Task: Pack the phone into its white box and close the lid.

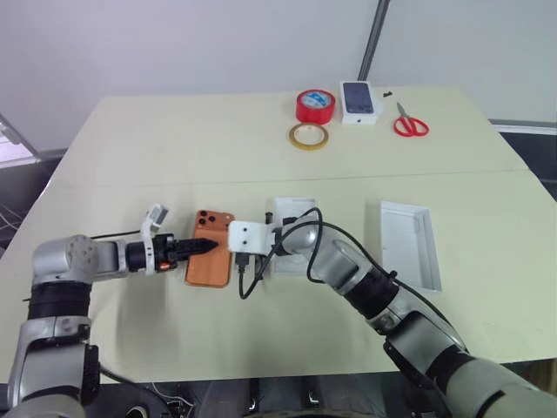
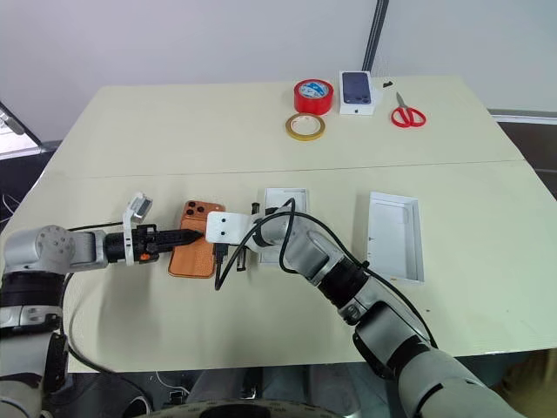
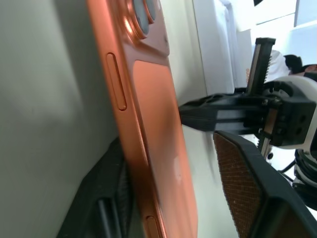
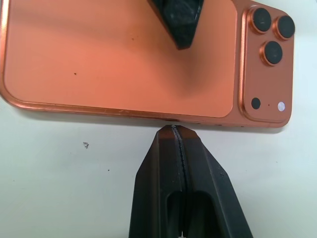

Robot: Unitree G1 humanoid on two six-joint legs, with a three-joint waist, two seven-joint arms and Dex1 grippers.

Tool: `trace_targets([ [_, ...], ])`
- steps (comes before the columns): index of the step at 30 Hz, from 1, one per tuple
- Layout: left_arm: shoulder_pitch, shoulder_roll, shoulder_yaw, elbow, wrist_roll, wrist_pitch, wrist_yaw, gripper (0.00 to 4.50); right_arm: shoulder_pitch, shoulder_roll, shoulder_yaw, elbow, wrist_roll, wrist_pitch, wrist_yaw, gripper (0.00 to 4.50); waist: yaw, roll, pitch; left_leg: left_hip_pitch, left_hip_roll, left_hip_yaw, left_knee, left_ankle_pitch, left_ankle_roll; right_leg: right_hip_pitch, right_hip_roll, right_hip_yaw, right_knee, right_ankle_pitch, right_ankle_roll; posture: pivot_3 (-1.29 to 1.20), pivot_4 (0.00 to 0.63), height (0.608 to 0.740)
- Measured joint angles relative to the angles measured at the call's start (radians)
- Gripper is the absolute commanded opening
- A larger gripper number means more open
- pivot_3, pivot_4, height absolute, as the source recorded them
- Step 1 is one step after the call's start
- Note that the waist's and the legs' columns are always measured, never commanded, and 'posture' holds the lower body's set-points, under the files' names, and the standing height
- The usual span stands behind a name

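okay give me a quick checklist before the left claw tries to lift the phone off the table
1. Left claw straddles the phone, one finger under its edge, one over its back: ok.
2. Left claw closed firmly on the phone: not yet.
3. Right claw shut, its tip braced at the phone's opposite long edge: ok.
4. Phone lies camera side up, back facing up: ok.
5. White box free to receive the phone: not ok, the right arm lies across it.
6. Lid set apart on the table, out of the way: ok.
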Motion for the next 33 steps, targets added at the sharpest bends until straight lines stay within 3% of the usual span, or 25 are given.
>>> trace_targets([
  [4, 0.000, 0.000, 0.004, 0.010, -0.002, 0.001, -0.003, 2.78, 0.002, 0.000, 0.000, -0.001, 0.000, 0.000, 0.000, 0.00, -0.001, 0.000, 0.000, 0.000, 0.000, 0.000, 0.000, 0.000, 0.000, 0.000, 0.000, 0.000, 0.000, 0.000, 0.000, 0.00, 0.150, 0.740],
  [7, 0.000, 0.000, 0.009, 0.036, -0.004, 0.004, -0.002, 1.85, 0.003, 0.000, 0.001, -0.003, 0.000, -0.001, -0.001, 0.00, -0.003, 0.000, 0.000, 0.000, 0.000, 0.000, 0.000, 0.000, 0.000, 0.000, 0.000, 0.000, 0.000, 0.000, 0.000, 0.00, 0.150, 0.740],
  [11, -0.001, -0.008, 0.020, 0.061, -0.031, 0.010, -0.029, 0.02, 0.004, -0.001, -0.001, -0.005, 0.000, -0.001, -0.001, 0.00, -0.003, -0.001, 0.000, 0.000, 0.000, 0.000, 0.000, 0.000, 0.000, 0.000, 0.000, 0.000, -0.001, 0.000, 0.000, 0.00, 0.150, 0.740],
  [21, 0.008, -0.015, 0.044, 0.084, -0.046, 0.011, -0.019, 0.02, 0.022, 0.007, -0.059, -0.005, 0.039, -0.011, -0.035, 0.00, -0.006, -0.001, 0.001, -0.001, 0.000, 0.000, -0.001, 0.000, 0.000, -0.001, -0.001, 0.000, -0.001, 0.000, 0.000, 0.00, 0.150, 0.740],
  [28, -0.001, -0.056, 0.167, 0.129, -0.091, 0.070, 0.056, 0.02, 0.053, -0.028, -0.363, -0.139, 0.296, 0.020, 0.001, 0.00, -0.007, -0.002, 0.004, -0.002, 0.000, 0.000, -0.003, 0.000, 0.000, -0.003, -0.001, 0.000, -0.001, 0.000, 0.000, 0.00, 0.150, 0.740],
  [31, -0.026, -0.099, 0.238, 0.144, -0.114, 0.114, 0.113, 0.00, 0.139, -0.112, -0.439, -0.246, 0.425, 0.076, 0.092, 0.88, 0.007, -0.004, 0.005, -0.007, 0.000, 0.000, -0.003, 0.000, 0.001, -0.005, -0.001, 0.000, -0.004, 0.000, 0.000, 0.00, 0.150, 0.740],
  [33, -0.029, -0.134, 0.276, 0.116, -0.130, 0.116, 0.154, 0.00, 0.227, -0.190, -0.465, -0.313, 0.489, 0.080, 0.167, 1.83, 0.017, -0.004, 0.005, -0.015, 0.000, 0.000, -0.001, -0.001, 0.001, -0.012, -0.001, 0.000, -0.004, 0.000, 0.000, 0.00, 0.150, 0.740],
])
